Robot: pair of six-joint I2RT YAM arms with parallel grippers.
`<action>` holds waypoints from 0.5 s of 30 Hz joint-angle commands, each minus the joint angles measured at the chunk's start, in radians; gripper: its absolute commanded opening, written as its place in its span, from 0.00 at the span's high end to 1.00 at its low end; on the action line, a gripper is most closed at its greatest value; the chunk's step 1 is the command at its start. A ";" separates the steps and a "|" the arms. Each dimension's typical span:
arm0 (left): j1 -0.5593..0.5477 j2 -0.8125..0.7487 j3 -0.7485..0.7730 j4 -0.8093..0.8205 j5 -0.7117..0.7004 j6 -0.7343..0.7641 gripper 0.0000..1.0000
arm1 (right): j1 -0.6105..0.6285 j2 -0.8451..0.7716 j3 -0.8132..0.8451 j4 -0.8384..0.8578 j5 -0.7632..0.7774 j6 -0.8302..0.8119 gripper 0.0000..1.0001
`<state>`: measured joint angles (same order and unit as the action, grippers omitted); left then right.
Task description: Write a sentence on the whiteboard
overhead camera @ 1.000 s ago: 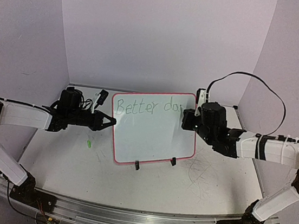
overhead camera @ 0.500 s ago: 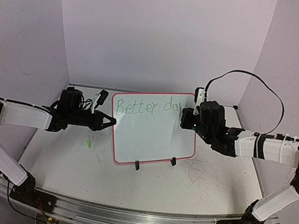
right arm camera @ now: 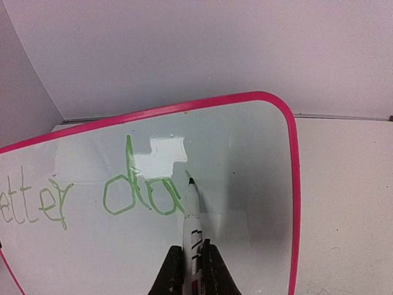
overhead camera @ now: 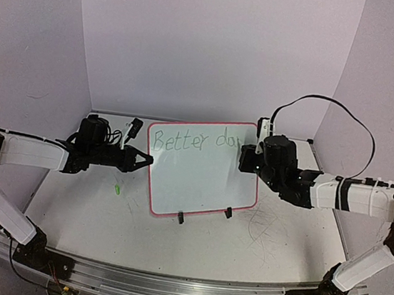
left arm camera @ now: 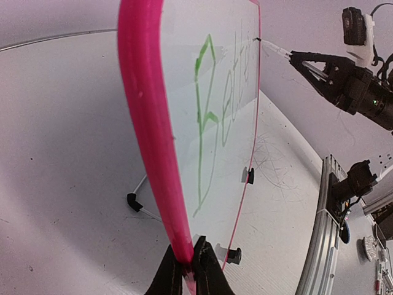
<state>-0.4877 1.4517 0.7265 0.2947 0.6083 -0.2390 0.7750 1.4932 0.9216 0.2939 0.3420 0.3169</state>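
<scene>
Whiteboard [overhead camera: 207, 185] stands upright at the centre of the top view, on small black feet [overhead camera: 180, 218] on the table [overhead camera: 100, 229]. At its left edge, the left gripper [left arm camera: 189, 270] is pinched shut on the pink rim [left arm camera: 144, 123], steadying it. The right gripper [right arm camera: 188, 255] is clamped around a white marker [right arm camera: 193, 218], whose tip [right arm camera: 190, 180] appears to sit on the glossy face just right of the last letter. The green sentence [overhead camera: 183, 141] runs along the upper part of the board and reads "Better da" so far.

The likeliest trouble is space. Little bare board is left between the tip and the right-hand rim, so wide strokes could run the word onto the frame. Too much pressure could rock the board back on its stand or twist it in the left pinch, skewing the line. Too little would leave broken strokes. The marker could also slip in the jaws.
</scene>
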 commanded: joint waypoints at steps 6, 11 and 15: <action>-0.011 0.004 0.034 -0.037 -0.089 0.065 1.00 | 0.009 -0.039 -0.048 -0.024 -0.019 0.045 1.00; -0.012 0.004 0.034 -0.038 -0.088 0.065 1.00 | 0.009 -0.047 -0.056 -0.027 0.003 0.051 1.00; -0.013 0.006 0.033 -0.038 -0.088 0.064 1.00 | 0.009 -0.053 -0.051 -0.030 0.053 0.048 1.00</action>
<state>-0.4881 1.4517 0.7273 0.2946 0.6080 -0.2390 0.7818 1.4708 0.8806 0.2806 0.3370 0.3569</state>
